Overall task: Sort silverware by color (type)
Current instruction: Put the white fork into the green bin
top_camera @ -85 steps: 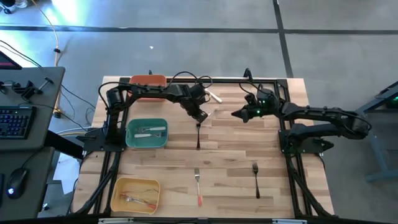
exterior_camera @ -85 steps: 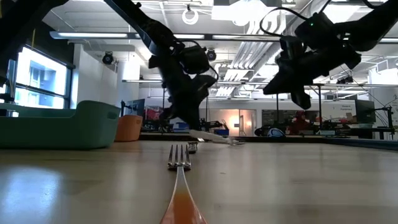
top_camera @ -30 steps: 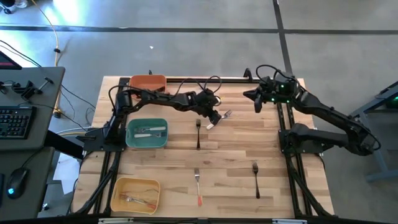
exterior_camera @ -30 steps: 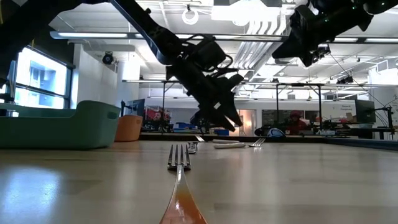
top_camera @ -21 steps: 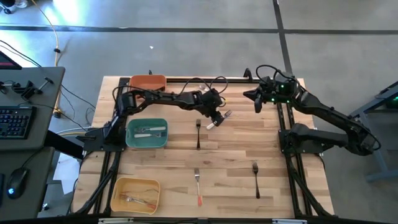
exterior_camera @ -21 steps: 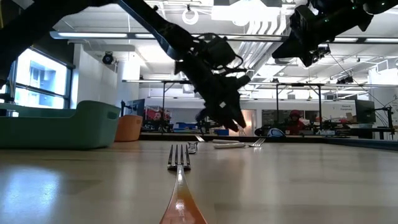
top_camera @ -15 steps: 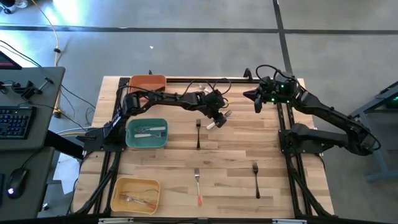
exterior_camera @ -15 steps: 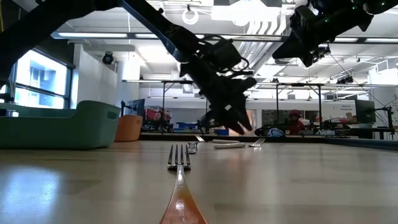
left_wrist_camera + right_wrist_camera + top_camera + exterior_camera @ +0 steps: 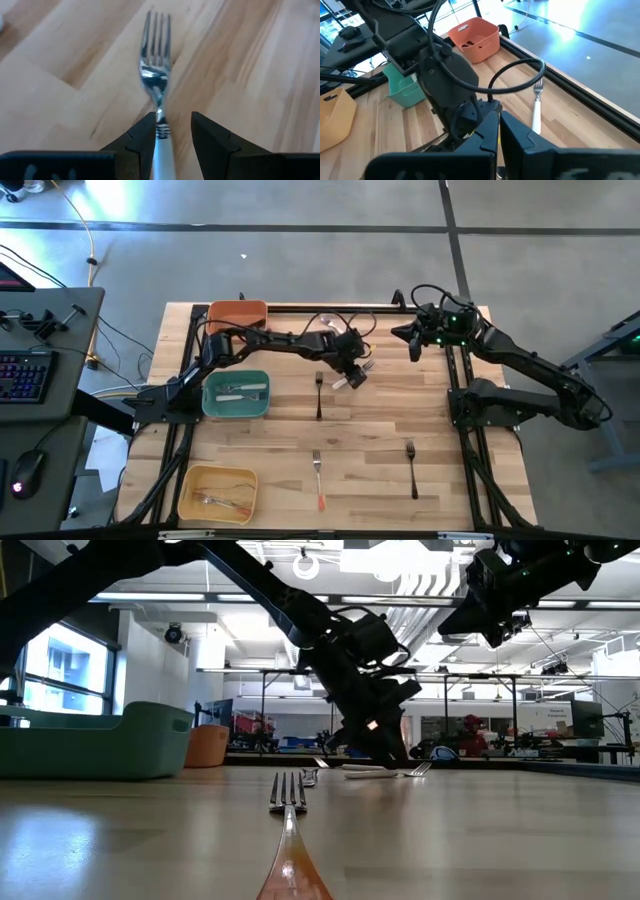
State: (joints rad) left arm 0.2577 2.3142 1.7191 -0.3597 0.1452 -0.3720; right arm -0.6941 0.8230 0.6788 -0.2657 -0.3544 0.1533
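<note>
Reaching across the far middle of the table (image 9: 400, 420), the left gripper (image 9: 350, 375) is lowered over a white-handled fork (image 9: 157, 95), which lies flat on the wood. In the left wrist view the two dark fingers (image 9: 145, 137) stand apart, one on each side of the fork's neck, where the silver head meets the white handle; they are close to it, but a thin gap of wood shows on both sides, so the fork is not gripped. In the low view the same gripper (image 9: 385, 755) hangs just above the table surface, with the fork (image 9: 385, 772) lying under it. The right gripper (image 9: 413, 345) is held up near the far right corner, well apart from the fork, and its fingers (image 9: 490, 132) are pressed together and hold nothing. A black fork (image 9: 319, 393) lies just beside the left gripper, toward the near side. An orange-handled fork (image 9: 318, 478) lies near the front edge in the middle, and a second black fork (image 9: 411, 467) lies to its right. An orange bin (image 9: 238, 313) stands at the far left behind the left arm, a teal bin (image 9: 236, 395) with pale cutlery inside stands in front of it, and a yellow bin (image 9: 218, 492) with some cutlery stands at the near left corner. Nothing lies between the left gripper and the white-handled fork.
</note>
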